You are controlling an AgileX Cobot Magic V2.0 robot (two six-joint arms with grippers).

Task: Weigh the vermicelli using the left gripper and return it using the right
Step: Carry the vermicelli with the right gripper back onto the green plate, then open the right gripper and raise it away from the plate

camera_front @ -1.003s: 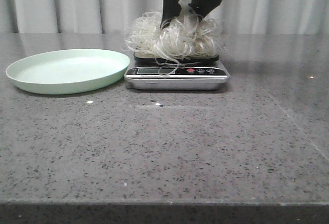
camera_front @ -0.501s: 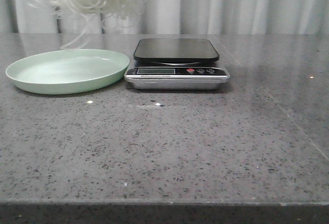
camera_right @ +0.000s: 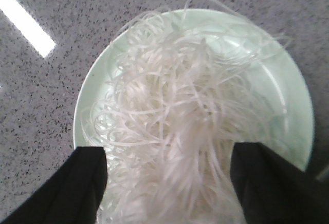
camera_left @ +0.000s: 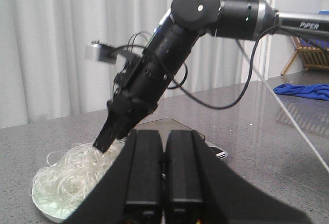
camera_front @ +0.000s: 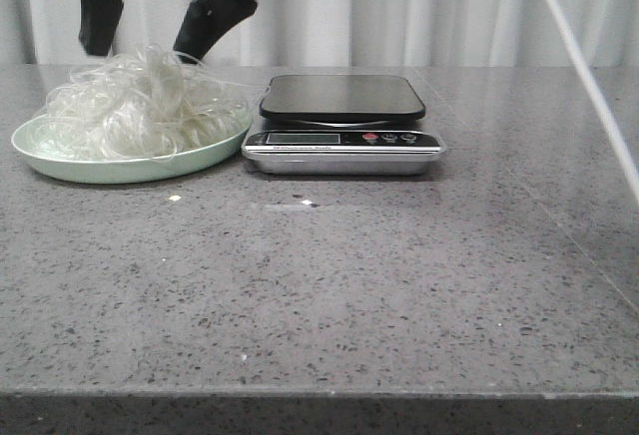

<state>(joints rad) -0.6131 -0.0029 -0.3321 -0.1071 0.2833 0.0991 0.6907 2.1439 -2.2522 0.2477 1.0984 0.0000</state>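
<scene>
The vermicelli [camera_front: 140, 111] lies as a loose white mound on the pale green plate [camera_front: 215, 146] at the left. It also shows in the right wrist view [camera_right: 190, 116] and the left wrist view [camera_left: 72, 172]. My right gripper [camera_front: 143, 51] hangs just above the mound, open and empty, its fingers on either side of the strands [camera_right: 167, 152]. My left gripper [camera_left: 164, 152] is shut and empty, held back from the plate and out of the front view. The scale [camera_front: 342, 141] stands bare to the right of the plate.
A thin white cable [camera_front: 589, 86] slants across the right side of the front view. A blue cloth [camera_left: 303, 90] lies on the table beyond the scale, with a wooden rack [camera_left: 313, 52] behind it. A curtain closes off the far table edge.
My right gripper lifted the vermicelli off the scale, carried it left through the air, and has let it go onto the green plate. The scale platform is now bare.
</scene>
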